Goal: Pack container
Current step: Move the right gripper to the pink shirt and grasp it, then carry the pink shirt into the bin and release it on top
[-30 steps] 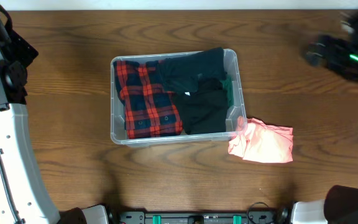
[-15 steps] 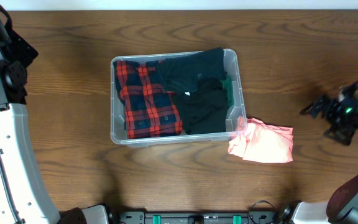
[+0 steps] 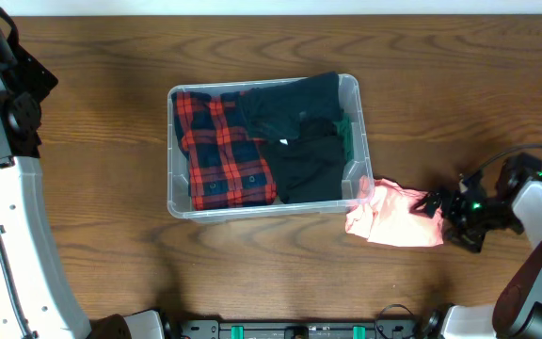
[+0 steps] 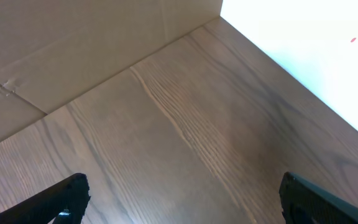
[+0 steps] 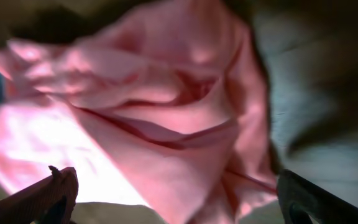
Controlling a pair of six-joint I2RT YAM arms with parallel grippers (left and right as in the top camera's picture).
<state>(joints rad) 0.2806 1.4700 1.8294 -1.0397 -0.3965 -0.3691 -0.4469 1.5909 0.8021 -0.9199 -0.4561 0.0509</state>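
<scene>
I note right gripper (image 3: 438, 205) low, spread wide, at 3 o'clock of one pink garment (image 3: 398, 218); left gripper (image 4: 185, 196) wide; one container (image 3: 168, 151).

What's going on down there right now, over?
Left gripper open over bare table. Right gripper open at pink garment beside container. Nothing blocking.

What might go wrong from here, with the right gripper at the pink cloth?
The right gripper sits open at the edge of the pink cloth, so it may pinch only a thin fold and lose it. The cloth's other end lies against the container; pulling could nudge it. The container looks full, so the cloth may spill over the rim.
</scene>
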